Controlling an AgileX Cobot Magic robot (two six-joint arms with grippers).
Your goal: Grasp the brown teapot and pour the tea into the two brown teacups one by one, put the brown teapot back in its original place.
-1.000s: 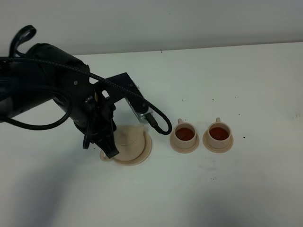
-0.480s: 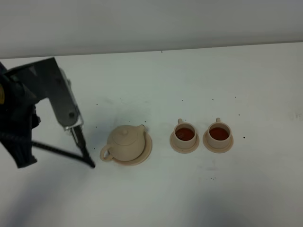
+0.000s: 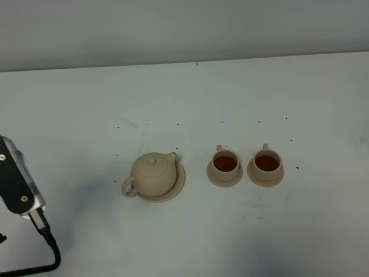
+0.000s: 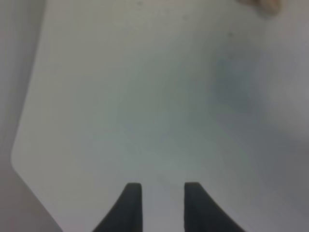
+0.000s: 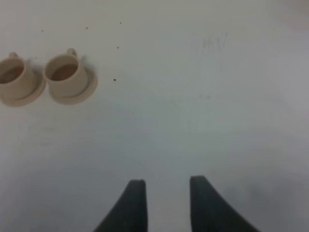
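Note:
The brown teapot [image 3: 151, 175] stands upright with its lid on, on its wide saucer, the original place [image 3: 179, 180], left of centre. To its right stand the two brown teacups [image 3: 225, 164] [image 3: 267, 163], each on a small saucer and each holding dark tea. Nothing touches any of them. In the exterior view only a part of the left arm [image 3: 15, 187] shows, at the lower left edge and far from the teapot. My left gripper [image 4: 161, 195] is open over bare table, holding nothing. My right gripper [image 5: 164, 193] is also open and holds nothing, well away from the teacups [image 5: 65, 73] [image 5: 13, 77].
A black cable [image 3: 49, 248] trails from the left arm at the lower left. The left wrist view shows the table's rounded corner and edge [image 4: 19, 145], and a blurred beige bit [image 4: 263, 4] at the frame's border. The white table [image 3: 242, 104] carries small dark specks.
The left arm has pulled back from over the teapot to the lower left edge of the exterior view. The teapot now stands uncovered on its saucer. The cups have not moved.

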